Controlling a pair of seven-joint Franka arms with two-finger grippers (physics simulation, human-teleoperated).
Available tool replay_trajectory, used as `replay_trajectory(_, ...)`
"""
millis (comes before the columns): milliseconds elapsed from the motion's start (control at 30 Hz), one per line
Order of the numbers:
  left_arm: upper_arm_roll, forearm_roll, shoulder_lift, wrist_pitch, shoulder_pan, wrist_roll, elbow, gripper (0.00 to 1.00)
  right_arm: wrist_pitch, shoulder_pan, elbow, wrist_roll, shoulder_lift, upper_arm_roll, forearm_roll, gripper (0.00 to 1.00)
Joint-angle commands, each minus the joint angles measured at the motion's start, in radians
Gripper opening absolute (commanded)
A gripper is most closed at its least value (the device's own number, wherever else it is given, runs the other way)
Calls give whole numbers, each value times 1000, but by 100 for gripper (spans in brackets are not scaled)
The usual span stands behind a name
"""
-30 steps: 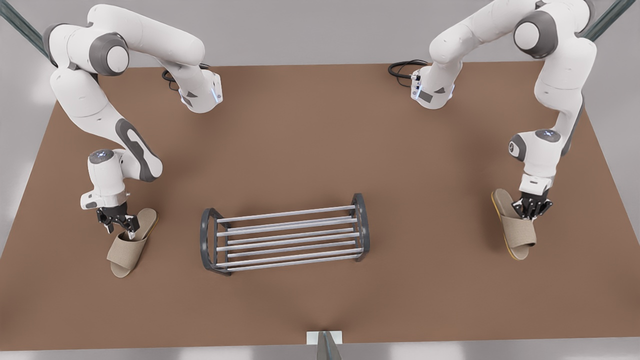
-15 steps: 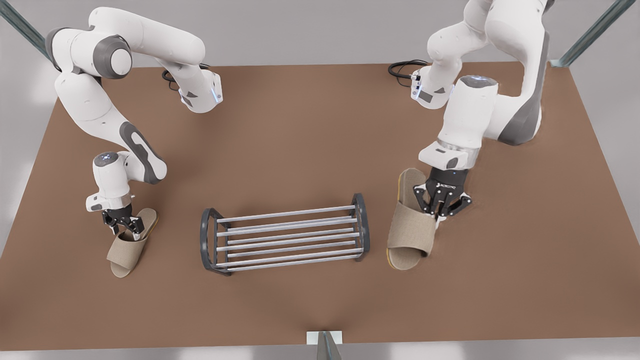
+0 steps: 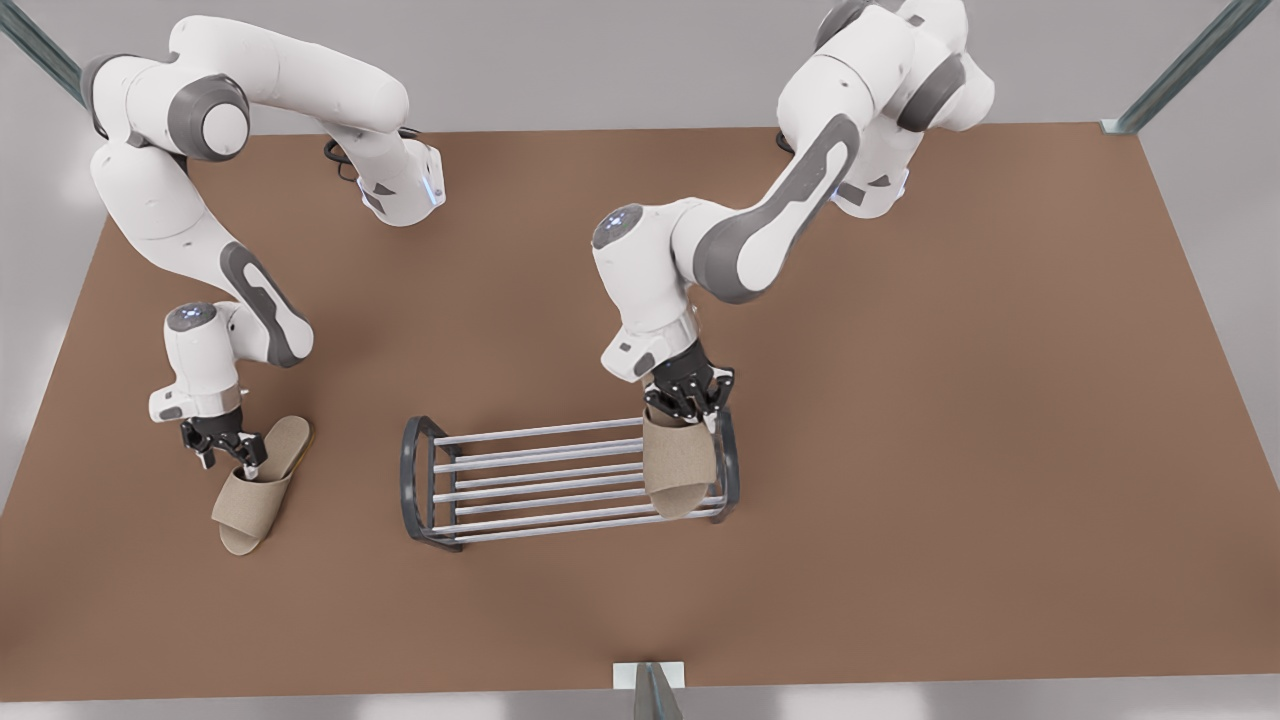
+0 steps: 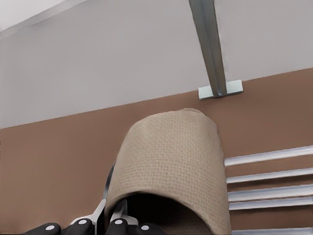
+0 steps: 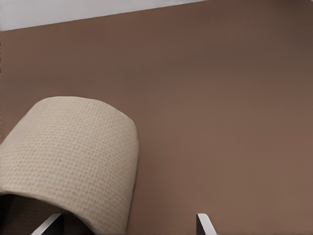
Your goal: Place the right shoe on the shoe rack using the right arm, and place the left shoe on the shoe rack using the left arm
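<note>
Where the left gripper (image 3: 690,408) hangs over the end of the rack (image 3: 540,478) at the front view's right, we see it closed on the left shoe (image 3: 678,465). It grips near the heel side of the strap, and the toe points away from the arm's base. The shoe lies across the bars just beside the dark end frame, though we cannot tell whether its sole rests on them or floats above. In the left wrist view the fingers (image 4: 116,218) pinch close together on the strap's edge. The woven strap (image 4: 171,161) arches right in front of them, and the silver bars (image 4: 269,176) run off beside it.

On the front view's left, well apart from the rack, the right shoe (image 3: 250,495) lies flat on the table (image 3: 900,500). The right gripper (image 3: 235,452) sits low at the opening of its strap, heel side. In the right wrist view we see the fingers (image 5: 203,223) spread wide, so the jaws stand open. One tip is tucked under the strap (image 5: 73,156) and the other is outside it, over bare table. We cannot tell whether either finger touches the shoe.
</note>
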Motion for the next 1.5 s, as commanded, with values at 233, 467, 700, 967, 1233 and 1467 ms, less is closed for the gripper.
replay_trajectory(233,67,4,113,-68,-106,-567,53,21,-1,12,1,7,0,52,120,100)
replay_trajectory(467,90,13,179,-8,-118,-599,81,21,-1,12,41,7,23,53,119,100)
replay_trajectory(700,149,12,211,16,-150,-536,118,100,-1,8,41,9,24,53,119,58)
replay_trajectory(967,87,-134,59,-212,-192,-365,116,100,-2,-4,38,7,-5,53,114,32)
replay_trajectory(1233,92,-586,-311,-670,371,720,101,100,-13,-4,-24,76,-115,98,116,21)
replay_trajectory(1467,-39,-752,-588,-34,747,932,-516,100,-1135,11,324,375,-499,410,122,21)
